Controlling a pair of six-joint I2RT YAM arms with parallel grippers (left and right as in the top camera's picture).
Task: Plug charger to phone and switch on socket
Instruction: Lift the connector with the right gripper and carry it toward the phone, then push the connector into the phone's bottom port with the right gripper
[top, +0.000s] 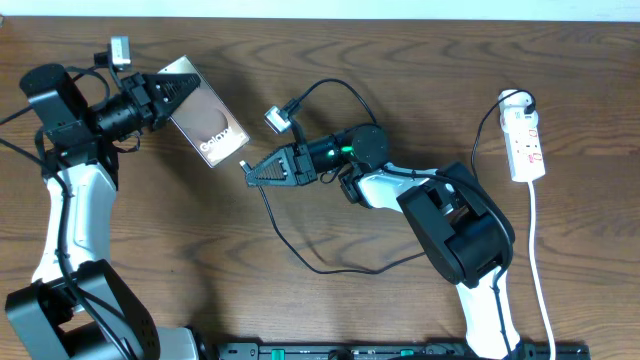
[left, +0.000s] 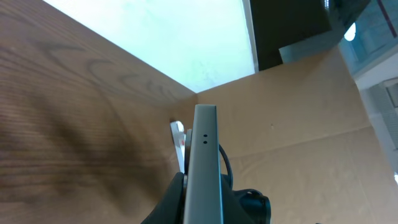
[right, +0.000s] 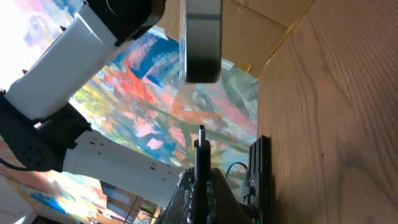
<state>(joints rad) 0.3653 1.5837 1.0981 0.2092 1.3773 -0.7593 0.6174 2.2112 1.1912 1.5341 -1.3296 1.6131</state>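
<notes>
My left gripper (top: 160, 100) is shut on the phone (top: 206, 112), a bronze-brown slab with white "Galaxy" lettering, held tilted above the table at upper left. In the left wrist view the phone's edge (left: 204, 155) stands up between the fingers (left: 202, 199). My right gripper (top: 258, 170) is shut on the charger's connector end (top: 247, 166); the thin black cable (top: 300, 258) loops over the table. The tip sits just short of the phone's lower corner. In the right wrist view the connector tip (right: 201, 134) points at the phone's end (right: 200, 43), a small gap apart. The socket (top: 525, 140) lies at far right.
The socket's white cord (top: 540, 270) runs down the right side to the front edge. A black plug (top: 523, 100) sits at the strip's top end. A black rail (top: 400, 350) lines the table's front edge. Cardboard panels and a window show in the left wrist view.
</notes>
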